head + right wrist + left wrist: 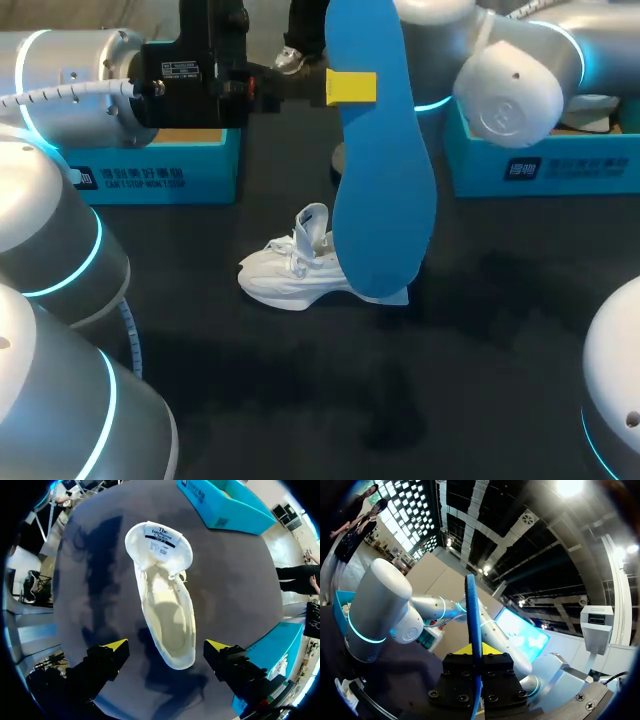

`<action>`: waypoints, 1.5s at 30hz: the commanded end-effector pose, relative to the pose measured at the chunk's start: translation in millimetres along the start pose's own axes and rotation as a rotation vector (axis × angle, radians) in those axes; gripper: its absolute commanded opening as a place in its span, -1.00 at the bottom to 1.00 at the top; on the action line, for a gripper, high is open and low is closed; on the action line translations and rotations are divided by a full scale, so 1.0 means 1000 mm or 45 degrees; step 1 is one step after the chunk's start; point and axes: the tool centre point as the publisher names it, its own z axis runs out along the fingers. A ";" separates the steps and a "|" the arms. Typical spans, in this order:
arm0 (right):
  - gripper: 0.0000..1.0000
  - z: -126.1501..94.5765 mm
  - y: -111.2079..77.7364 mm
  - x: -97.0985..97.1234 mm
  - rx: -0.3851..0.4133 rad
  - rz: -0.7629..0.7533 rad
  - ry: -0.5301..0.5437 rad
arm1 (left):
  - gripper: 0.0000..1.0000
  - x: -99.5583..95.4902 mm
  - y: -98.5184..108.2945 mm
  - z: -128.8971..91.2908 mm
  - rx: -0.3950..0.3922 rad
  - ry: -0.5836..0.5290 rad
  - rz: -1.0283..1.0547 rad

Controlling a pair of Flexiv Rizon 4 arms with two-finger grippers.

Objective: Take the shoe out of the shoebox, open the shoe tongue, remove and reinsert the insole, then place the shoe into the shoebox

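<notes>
A blue insole [383, 160] hangs upright above the table, and my left gripper [350, 87] is shut on its upper part. In the left wrist view the insole [473, 610] stands edge-on between that gripper's [474, 652] fingers. The white shoe [300, 265] lies on the dark table, partly behind the insole. In the right wrist view my right gripper [167, 645] hovers open above the shoe [167, 615], its yellow tips either side of the heel. The tongue [160, 537] is folded back and the shoe's inside is bare. In the head view the insole hides my right gripper.
A blue shoebox [160, 165] stands at the back left and another [545, 160] at the back right. Both show in the right wrist view, one [225, 505] beyond the toe and one [285, 645] beside the right finger. My right arm's elbow [510, 90] is over the right box.
</notes>
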 end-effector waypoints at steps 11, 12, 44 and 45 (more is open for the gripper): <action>1.00 0.008 -0.002 -0.003 -0.002 -0.043 -0.006 | -1.00 0.000 0.001 0.000 0.001 -0.002 0.000; 1.00 0.008 -0.002 -0.003 -0.002 -0.043 -0.006 | -1.00 0.000 0.001 0.000 0.001 -0.002 0.000; 1.00 0.031 0.028 -0.037 -0.051 -0.046 -0.031 | -1.00 0.000 0.001 0.000 0.001 -0.002 0.000; 1.00 0.035 0.030 -0.039 -0.057 -0.046 -0.027 | -1.00 0.000 0.001 0.000 0.001 -0.002 0.000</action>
